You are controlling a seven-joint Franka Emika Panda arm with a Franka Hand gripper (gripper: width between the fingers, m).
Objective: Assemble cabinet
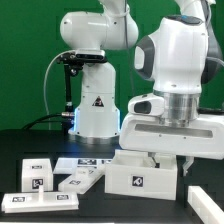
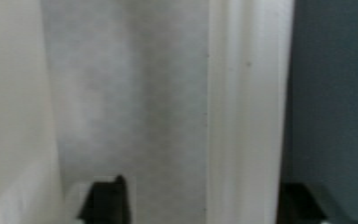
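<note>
The cabinet box (image 1: 138, 178) is a white plastic box with a black-and-white tag on its front, standing on the dark table right of centre. My gripper (image 1: 170, 160) hangs straight down over the box's top right part. In the wrist view the gripper (image 2: 206, 203) shows two dark fingertips (image 2: 105, 200) set wide apart. A white upright wall of the cabinet (image 2: 247, 110) runs between them, near one finger and apart from the other. The jaws are open and hold nothing. Flat white tagged panels (image 1: 35, 172) (image 1: 80, 181) (image 1: 40, 203) lie loose at the exterior view's left.
The arm's white base (image 1: 95, 105) stands at the back centre with the marker board (image 1: 88, 161) in front of it. Another white part (image 1: 206, 196) lies at the front right. A green backdrop is behind.
</note>
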